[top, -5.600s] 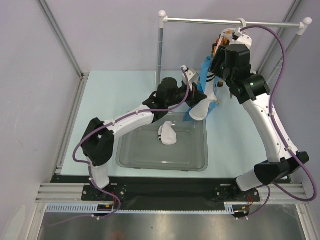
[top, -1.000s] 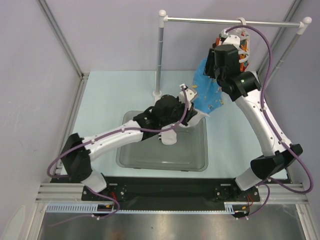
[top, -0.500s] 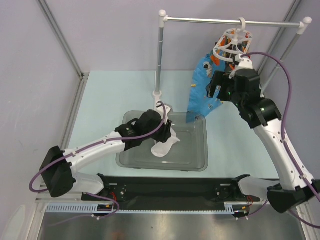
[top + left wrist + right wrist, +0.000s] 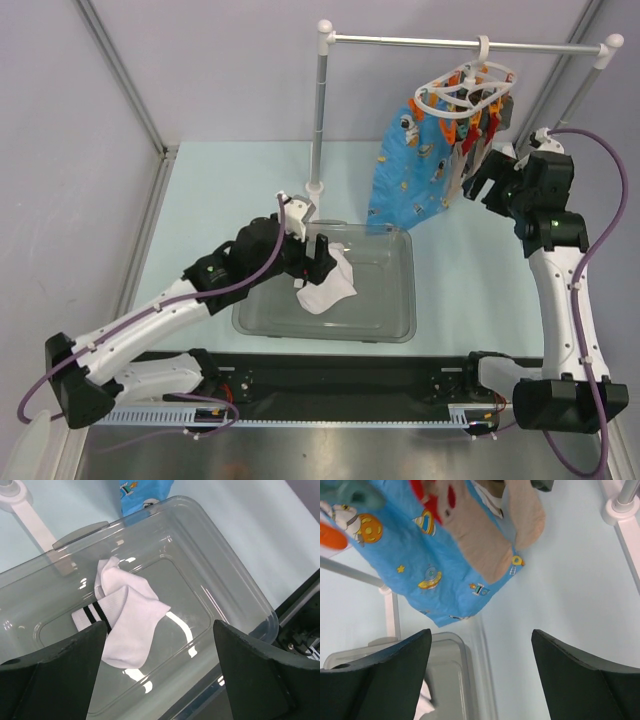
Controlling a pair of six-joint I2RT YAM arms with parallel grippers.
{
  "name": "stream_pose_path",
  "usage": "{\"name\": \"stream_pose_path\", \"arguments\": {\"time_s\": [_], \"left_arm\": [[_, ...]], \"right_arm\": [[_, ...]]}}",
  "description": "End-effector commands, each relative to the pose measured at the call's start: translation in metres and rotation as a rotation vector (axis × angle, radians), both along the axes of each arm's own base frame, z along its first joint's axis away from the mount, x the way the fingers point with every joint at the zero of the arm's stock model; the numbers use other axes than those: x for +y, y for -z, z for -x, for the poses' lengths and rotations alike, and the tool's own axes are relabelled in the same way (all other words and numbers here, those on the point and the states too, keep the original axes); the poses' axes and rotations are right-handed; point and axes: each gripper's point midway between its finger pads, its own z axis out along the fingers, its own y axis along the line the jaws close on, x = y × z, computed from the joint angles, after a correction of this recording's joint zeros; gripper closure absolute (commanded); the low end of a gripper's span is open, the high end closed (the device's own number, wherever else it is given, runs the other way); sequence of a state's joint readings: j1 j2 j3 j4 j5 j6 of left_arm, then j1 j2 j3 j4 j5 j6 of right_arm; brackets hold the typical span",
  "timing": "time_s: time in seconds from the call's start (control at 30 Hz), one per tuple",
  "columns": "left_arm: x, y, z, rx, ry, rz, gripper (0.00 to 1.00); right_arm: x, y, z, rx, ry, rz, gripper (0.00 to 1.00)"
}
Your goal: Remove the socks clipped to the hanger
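The white ring hanger point(image 4: 465, 90) with orange pegs hangs from the rail. Clipped to it are a blue cartoon-print cloth point(image 4: 408, 170) point(image 4: 420, 555), a beige sock point(image 4: 490, 540) and other socks point(image 4: 472, 135) behind it. Two white socks point(image 4: 327, 285) point(image 4: 127, 622), one with black stripes, lie loose in the clear bin point(image 4: 400, 325) point(image 4: 240, 595). My left gripper point(image 4: 316, 258) point(image 4: 159, 626) is open above the bin, over the white socks and holding nothing. Open and empty too, my right gripper point(image 4: 482, 180) point(image 4: 481, 632) hangs just right of the hanging socks, apart from them.
The white-and-metal rail stand has a post point(image 4: 320, 110) behind the bin and a foot point(image 4: 620, 505) at the right. Its left foot point(image 4: 30, 515) lies beside the bin's far rim. Grey walls and frame posts close in the pale table point(image 4: 210, 200).
My left gripper opened and dropped a white sock into the bin, then drew back to the left. My right arm pulled back right and down from the hanger, opening.
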State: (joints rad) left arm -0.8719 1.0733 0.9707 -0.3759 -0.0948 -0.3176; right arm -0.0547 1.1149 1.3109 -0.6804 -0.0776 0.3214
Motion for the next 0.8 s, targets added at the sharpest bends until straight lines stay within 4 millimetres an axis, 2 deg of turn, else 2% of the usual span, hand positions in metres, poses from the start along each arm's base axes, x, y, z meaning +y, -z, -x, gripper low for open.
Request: {"name": "stream_pose_path", "arguments": {"time_s": [0.0, 0.1, 0.17, 0.2, 0.23, 0.27, 0.3, 0.33, 0.37, 0.47, 0.57, 0.7, 0.73, 0.77], "left_arm": [[0.0, -0.03, 0.004, -0.069, 0.047, 0.052, 0.07], [0.002, -0.039, 0.012, -0.085, 0.069, 0.085, 0.05], [0.001, -0.043, 0.016, -0.098, 0.087, 0.113, 0.03], [0.0, -0.049, 0.021, -0.108, 0.112, 0.141, 0.01], [0.0, -0.052, 0.023, -0.115, 0.115, 0.155, 0.01], [0.0, -0.053, 0.023, -0.121, 0.118, 0.171, 0.01], [0.0, -0.055, 0.025, -0.125, 0.122, 0.184, 0.01], [0.0, -0.06, 0.027, -0.136, 0.128, 0.199, 0.01], [0.0, -0.06, 0.029, -0.141, 0.141, 0.207, 0.01], [-0.001, -0.059, 0.03, -0.141, 0.15, 0.203, 0.01], [-0.002, -0.058, 0.031, -0.137, 0.157, 0.198, 0.02], [-0.002, -0.058, 0.032, -0.141, 0.166, 0.199, 0.01], [-0.002, -0.057, 0.032, -0.14, 0.164, 0.198, 0.01], [-0.001, -0.058, 0.032, -0.142, 0.163, 0.197, 0.01]], "right_arm": [[-0.005, -0.02, -0.024, -0.1, -0.011, -0.018, 0.13], [-0.007, -0.021, -0.044, -0.164, -0.033, -0.002, 0.19], [-0.005, -0.012, -0.057, -0.199, -0.049, -0.004, 0.2], [-0.003, -0.022, -0.066, -0.273, -0.06, -0.007, 0.22], [-0.002, -0.002, -0.069, -0.261, -0.066, -0.015, 0.23], [-0.001, -0.003, -0.072, -0.292, -0.073, -0.021, 0.25], [0.0, -0.016, -0.08, -0.378, -0.08, -0.016, 0.3], [0.001, -0.007, -0.081, -0.384, -0.079, -0.032, 0.31], [0.004, -0.013, -0.087, -0.439, -0.092, -0.034, 0.32], [0.006, -0.007, -0.095, -0.457, -0.092, -0.021, 0.33], [0.019, -0.005, -0.105, -0.477, -0.12, 0.019, 0.31], [0.031, 0.007, -0.119, -0.453, -0.092, 0.068, 0.2], [0.037, 0.015, -0.123, -0.433, -0.088, 0.082, 0.2], [0.026, 0.019, -0.125, -0.424, -0.025, 0.123, 0.19]]}}
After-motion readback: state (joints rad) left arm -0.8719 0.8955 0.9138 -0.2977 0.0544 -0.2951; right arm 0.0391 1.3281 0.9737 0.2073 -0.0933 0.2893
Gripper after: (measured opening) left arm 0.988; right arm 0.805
